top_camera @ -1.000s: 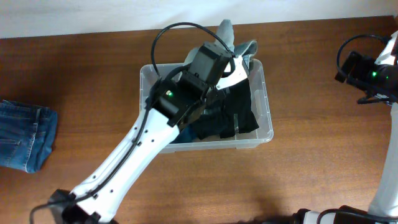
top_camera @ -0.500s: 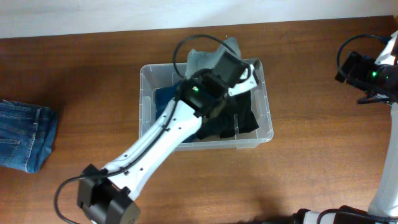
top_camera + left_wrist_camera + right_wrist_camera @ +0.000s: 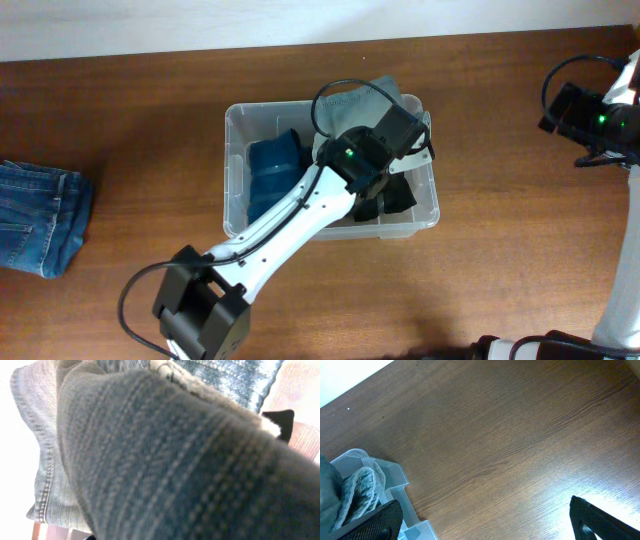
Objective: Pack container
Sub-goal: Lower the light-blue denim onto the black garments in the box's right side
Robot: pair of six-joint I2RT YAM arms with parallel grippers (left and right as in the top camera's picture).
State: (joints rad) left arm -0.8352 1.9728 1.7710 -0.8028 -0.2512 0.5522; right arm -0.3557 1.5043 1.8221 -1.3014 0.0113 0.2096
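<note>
The clear container (image 3: 232, 150) stands mid-table and holds a folded blue garment (image 3: 272, 165) on its left and a black garment (image 3: 402, 197) on its right. A grey-blue denim garment (image 3: 372, 92) hangs over the container's back rim. My left gripper (image 3: 412, 150) is over the container's right end, shut on that denim. In the left wrist view the denim (image 3: 165, 460) fills the picture and hides the fingers. My right gripper (image 3: 485, 525) stands open above bare table, to the right of the container corner (image 3: 395, 480).
A pair of blue jeans (image 3: 35, 220) lies at the table's left edge. My right arm (image 3: 590, 115) hangs at the far right side. The left arm's white links (image 3: 270, 240) cross the container's front rim.
My left arm has swung right across the container with the grey-blue denim, uncovering the folded blue garment on the left. The right arm has not moved.
</note>
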